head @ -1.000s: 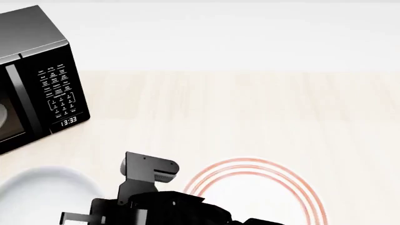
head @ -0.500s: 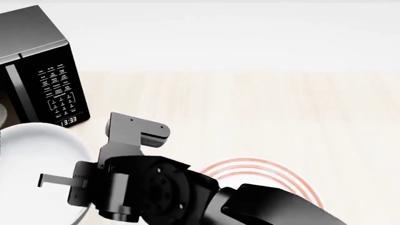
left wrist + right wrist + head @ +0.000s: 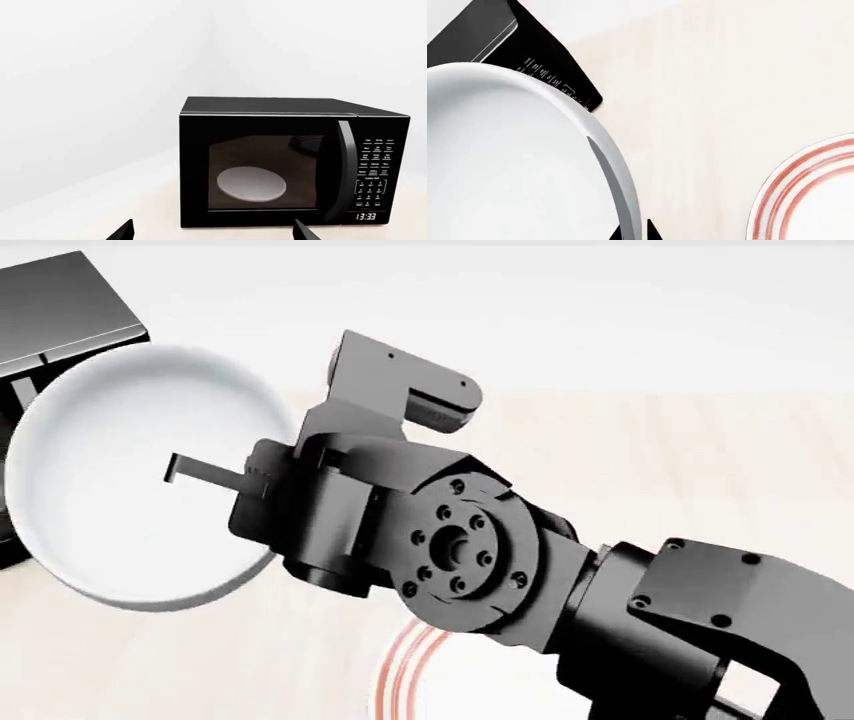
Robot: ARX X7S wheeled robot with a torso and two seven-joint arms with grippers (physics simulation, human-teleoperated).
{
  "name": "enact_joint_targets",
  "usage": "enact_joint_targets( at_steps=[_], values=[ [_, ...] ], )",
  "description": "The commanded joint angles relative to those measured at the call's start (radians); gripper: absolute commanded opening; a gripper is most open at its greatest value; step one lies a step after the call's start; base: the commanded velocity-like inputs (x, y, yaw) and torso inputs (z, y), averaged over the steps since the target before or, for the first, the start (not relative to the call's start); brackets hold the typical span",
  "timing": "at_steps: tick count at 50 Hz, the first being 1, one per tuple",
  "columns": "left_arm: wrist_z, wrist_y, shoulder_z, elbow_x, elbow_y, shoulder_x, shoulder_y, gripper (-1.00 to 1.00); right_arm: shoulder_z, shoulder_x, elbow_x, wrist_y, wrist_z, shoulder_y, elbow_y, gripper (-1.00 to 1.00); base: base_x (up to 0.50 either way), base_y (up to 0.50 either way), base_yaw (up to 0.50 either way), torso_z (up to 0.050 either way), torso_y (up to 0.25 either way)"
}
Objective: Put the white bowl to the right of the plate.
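Note:
My right gripper (image 3: pixel 180 471) is shut on the rim of the white bowl (image 3: pixel 134 530) and holds it up in the air at the left of the head view, tilted on edge. In the right wrist view the bowl (image 3: pixel 507 160) fills the near side, with its rim pinched between my right gripper (image 3: pixel 634 234) tips. The plate (image 3: pixel 814 200) with red-orange rings lies on the table beside it. In the head view a large part of the plate (image 3: pixel 407 670) shows under my arm. My left gripper (image 3: pixel 213 236) is open and empty, facing the microwave.
A black microwave (image 3: pixel 287 165) stands at the table's far left, with a pale dish (image 3: pixel 252 184) behind its door. Its corner shows behind the bowl in the head view (image 3: pixel 54 310). The light wooden table (image 3: pixel 694 470) stretches to the right.
My right arm has lifted the bowl from low near the table to high in the head view. It now hides much of the microwave and part of the plate.

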Motion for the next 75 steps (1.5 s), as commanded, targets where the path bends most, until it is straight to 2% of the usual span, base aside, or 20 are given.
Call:
enact_joint_targets(
  at_steps=[1,6,12,19,29,55,65,75],
  values=[
    [-0.009,-0.004,0.01,0.004,-0.008,-0.004,-0.006,1.0,0.056,0.204,0.016,-0.032,0.161,0.104,-0.115,-1.0,0.0,0.0,0.0,0.0,0.01],
    [-0.013,-0.005,0.015,0.008,-0.014,-0.005,-0.01,1.0,0.059,0.27,0.025,-0.02,0.184,0.123,-0.096,-1.0,0.0,0.0,0.0,0.0,0.0],
    [-0.02,-0.013,0.032,0.018,-0.02,-0.008,-0.019,1.0,0.045,0.292,0.047,0.043,0.168,0.146,0.04,-1.0,0.0,0.0,0.0,0.0,0.0],
    [-0.024,-0.014,0.037,0.019,-0.019,-0.01,-0.019,1.0,0.039,0.35,0.05,0.077,0.141,0.144,0.104,-1.0,0.0,0.0,0.0,0.0,0.0],
    [-0.032,-0.022,0.05,0.026,-0.023,-0.014,-0.022,1.0,0.041,0.481,0.064,0.089,0.132,0.13,0.172,-1.0,0.0,0.0,0.0,0.0,0.001],
    [-0.047,-0.023,0.073,0.037,-0.035,-0.02,-0.03,1.0,0.03,0.689,0.096,0.057,0.076,-0.019,0.28,-1.0,0.0,0.0,0.0,0.0,0.0],
    [-0.054,-0.025,0.077,0.037,-0.043,-0.022,-0.036,1.0,0.027,0.701,0.121,0.076,0.016,-0.083,0.352,-1.0,0.0,0.0,0.0,0.0,0.001],
    [-0.058,-0.023,0.079,0.037,-0.042,-0.025,-0.034,1.0,0.031,0.769,0.124,0.022,-0.012,-0.158,0.283,-1.0,0.0,0.0,0.0,0.0,0.001]
  ],
)
